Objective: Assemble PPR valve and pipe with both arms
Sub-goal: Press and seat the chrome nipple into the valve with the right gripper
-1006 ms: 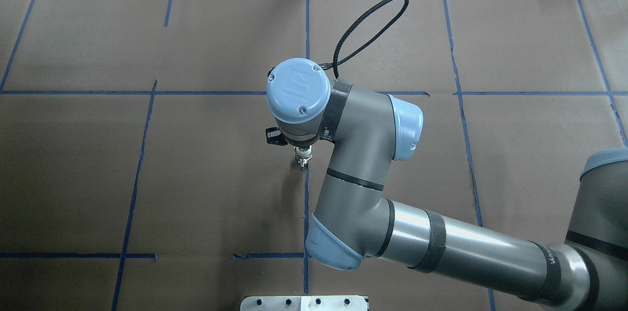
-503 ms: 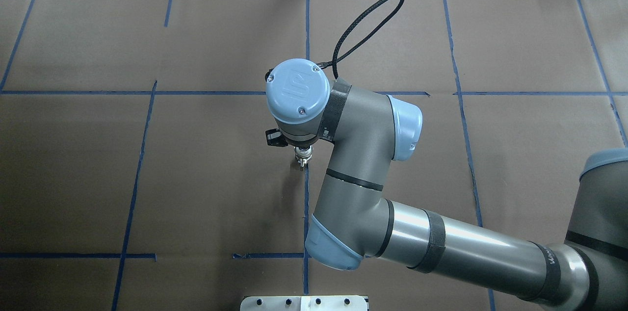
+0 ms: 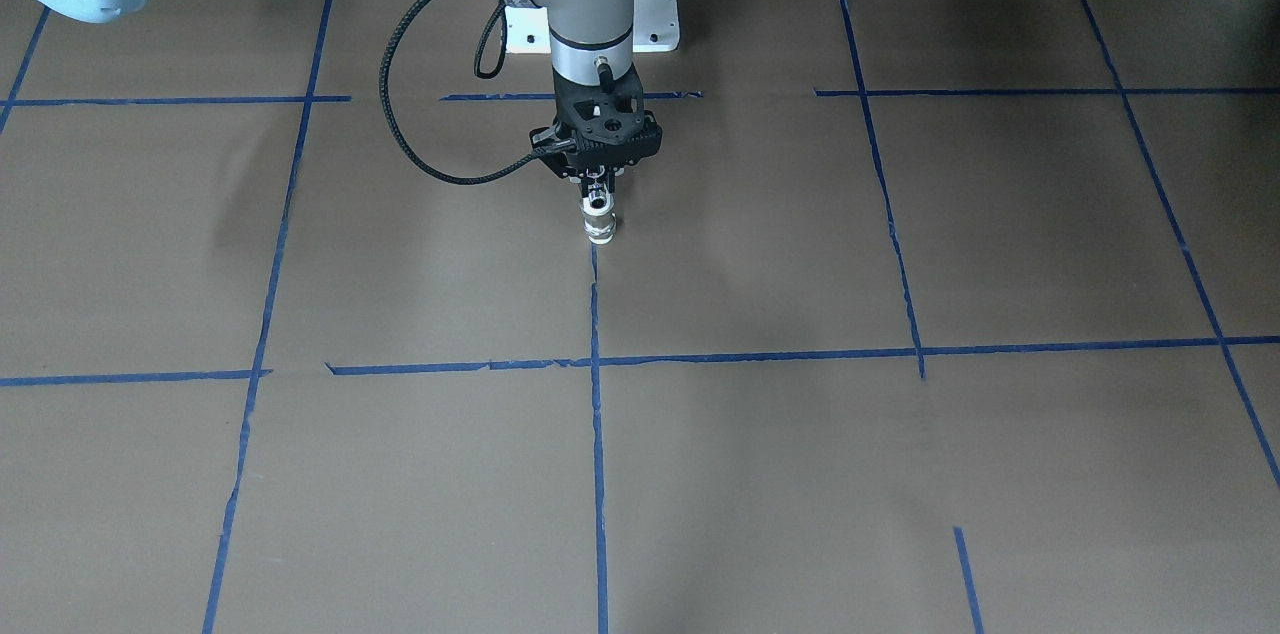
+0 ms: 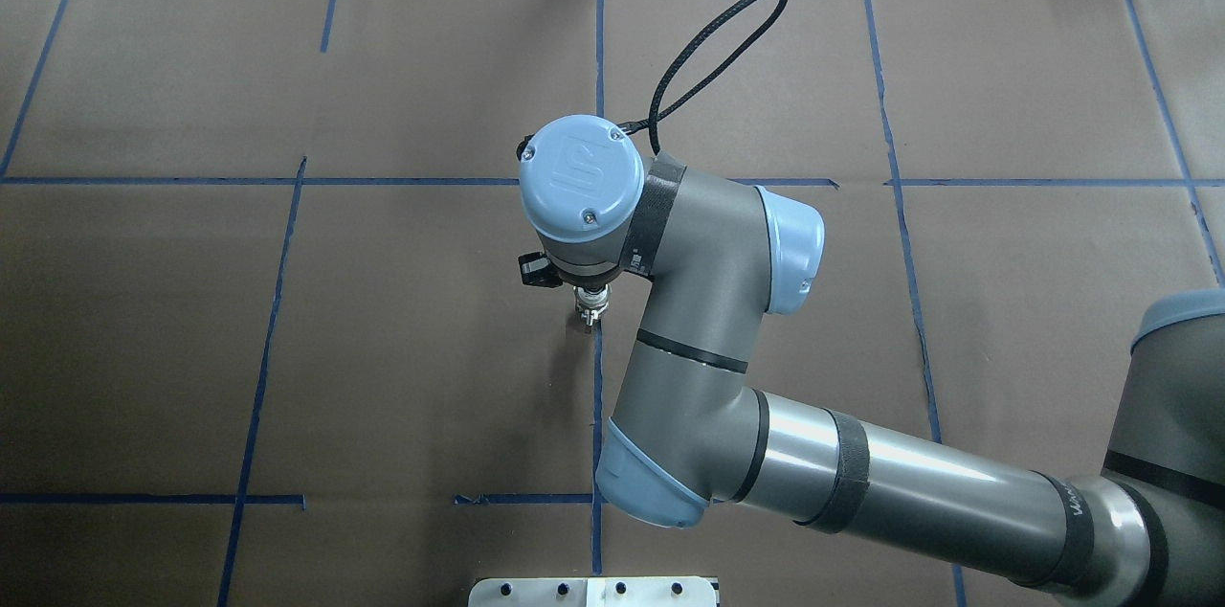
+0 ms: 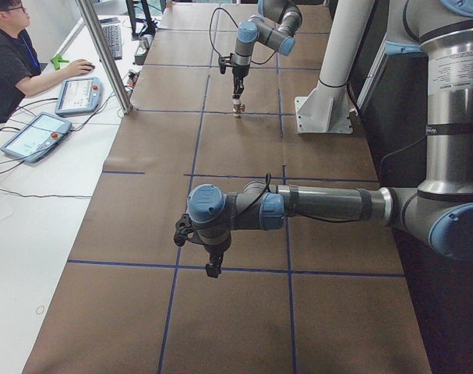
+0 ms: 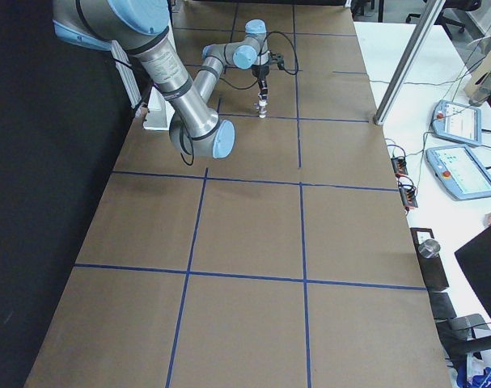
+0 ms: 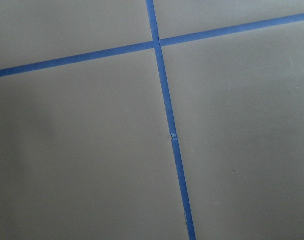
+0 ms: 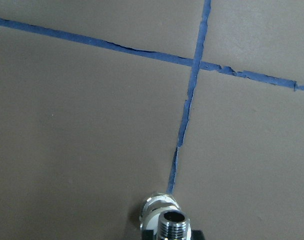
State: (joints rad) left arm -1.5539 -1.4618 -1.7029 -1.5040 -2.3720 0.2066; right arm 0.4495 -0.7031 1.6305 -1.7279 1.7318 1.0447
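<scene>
My right arm (image 4: 727, 320) reaches to the table's middle. Its black gripper (image 3: 598, 186) points straight down and is shut on the top of a small white and chrome valve fitting (image 3: 599, 222). The fitting stands upright on the brown paper over a blue tape line. It also shows in the overhead view (image 4: 590, 304), and its threaded chrome end shows in the right wrist view (image 8: 173, 225). My left arm (image 5: 322, 204) shows only in the exterior left view. Its gripper (image 5: 213, 266) hangs over bare paper, and I cannot tell whether it is open or shut. No separate pipe is in view.
Brown paper with a blue tape grid (image 3: 595, 364) covers the table. The white pedestal base (image 3: 662, 9) stands on the robot's side. An operator (image 5: 10, 66), teach pendants (image 5: 35, 136) and a metal post (image 5: 104, 54) are beyond the far long edge.
Almost nothing: the black cable loop over my right wrist has shifted slightly left. The gripper and fitting have stayed in place.
</scene>
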